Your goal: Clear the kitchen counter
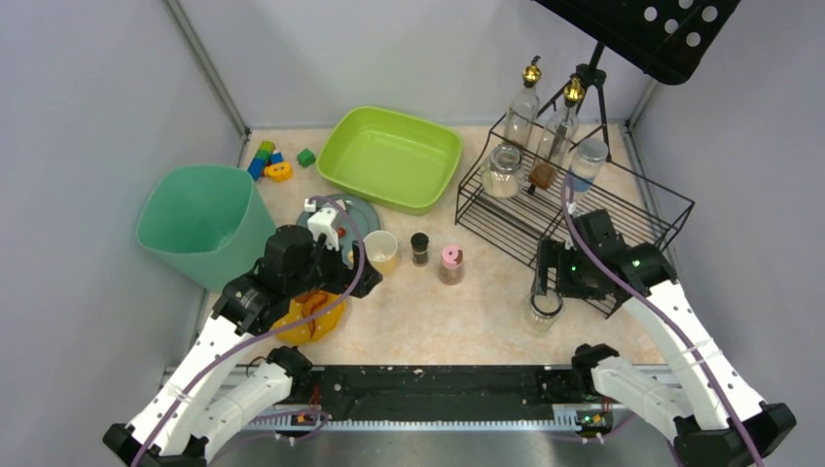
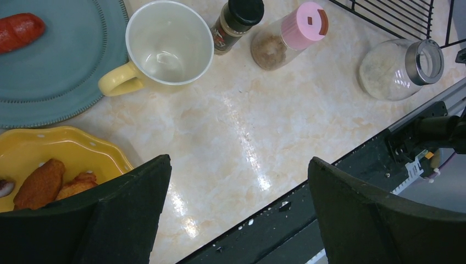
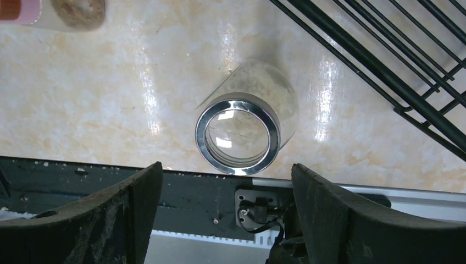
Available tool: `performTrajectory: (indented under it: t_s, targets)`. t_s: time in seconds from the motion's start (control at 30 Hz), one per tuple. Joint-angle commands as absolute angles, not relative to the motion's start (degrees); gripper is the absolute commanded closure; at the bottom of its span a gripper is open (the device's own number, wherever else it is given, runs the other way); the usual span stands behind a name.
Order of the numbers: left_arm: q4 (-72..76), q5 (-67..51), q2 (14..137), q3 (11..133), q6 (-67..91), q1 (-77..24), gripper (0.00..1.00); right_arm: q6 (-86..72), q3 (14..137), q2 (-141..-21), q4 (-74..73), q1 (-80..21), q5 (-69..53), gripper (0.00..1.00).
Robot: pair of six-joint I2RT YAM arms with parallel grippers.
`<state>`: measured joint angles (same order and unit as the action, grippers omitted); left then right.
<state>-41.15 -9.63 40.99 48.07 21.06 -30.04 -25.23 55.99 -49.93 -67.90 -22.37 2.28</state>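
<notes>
From above, my left arm (image 1: 255, 292) covers part of the yellow plate (image 1: 311, 327) and the near edge of the blue plate (image 1: 363, 211). On the left wrist view the red sausage (image 2: 19, 30) is cut by the picture's edge, and I can't read the label on the spice jar (image 2: 233, 23). The right wrist view catches only a corner of the pink-lidded shaker (image 3: 77, 10).
</notes>
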Motion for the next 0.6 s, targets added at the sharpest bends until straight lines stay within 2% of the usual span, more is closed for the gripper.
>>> performTrajectory:
  t_s: [0.0,0.23,0.57]
  targets:
    - [-39.1,-10.55,40.75,47.54,20.4,-29.79,0.01,-27.62,54.31,-50.13,-67.18,-22.79,3.19,0.15]
    - [-38.98,-11.13,40.96,47.49,20.26,-29.76,0.01,-32.14,48.33,-48.84,-64.2,-26.08,5.99,0.15]
    - [-39.02,-11.51,41.4,47.38,20.16,-29.75,0.01,-37.15,46.81,-52.4,-60.3,-32.74,10.94,0.15]
